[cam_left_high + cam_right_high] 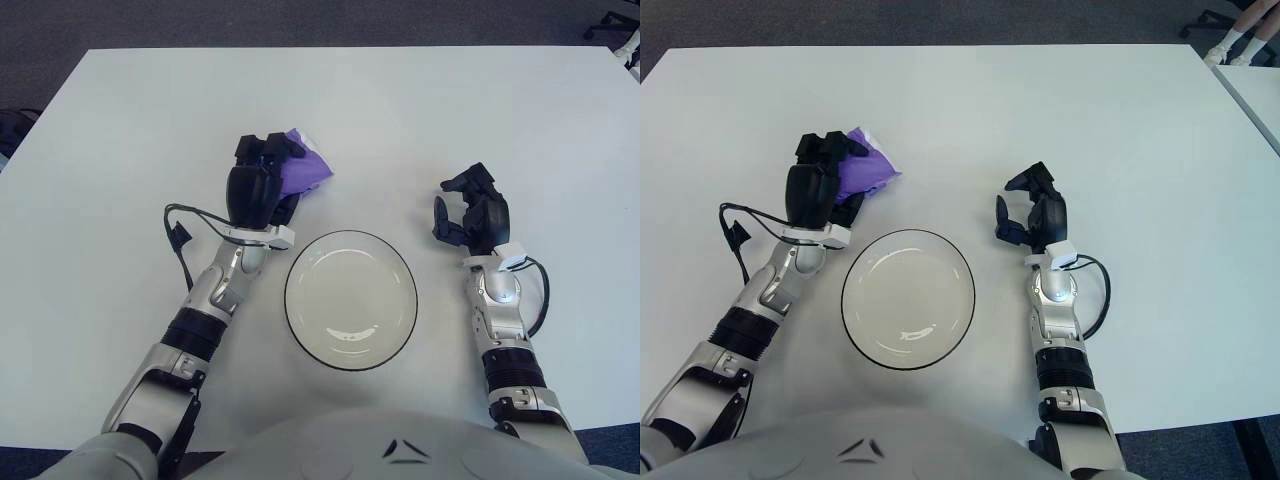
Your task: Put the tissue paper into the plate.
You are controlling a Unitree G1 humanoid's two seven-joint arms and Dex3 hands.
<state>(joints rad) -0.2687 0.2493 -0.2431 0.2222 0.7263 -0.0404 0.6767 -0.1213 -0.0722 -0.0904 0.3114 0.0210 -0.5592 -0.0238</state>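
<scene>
The tissue paper (308, 168) is a purple pack on the white table, up and left of the plate. My left hand (262, 175) lies over the pack's left part with its black fingers (823, 148) curled around it, hiding that side. The plate (350, 300) is white with a dark rim, holds nothing, and sits in front of me between both arms. My left hand is beyond the plate's upper left rim, not above the plate. My right hand (470, 215) shows to the right of the plate, fingers loosely bent and holding nothing.
A black cable (180, 228) loops out from my left wrist over the table (450, 110). The table's far edge runs along the top, with dark floor beyond it. In the right eye view another table's corner (1260, 100) shows at far right.
</scene>
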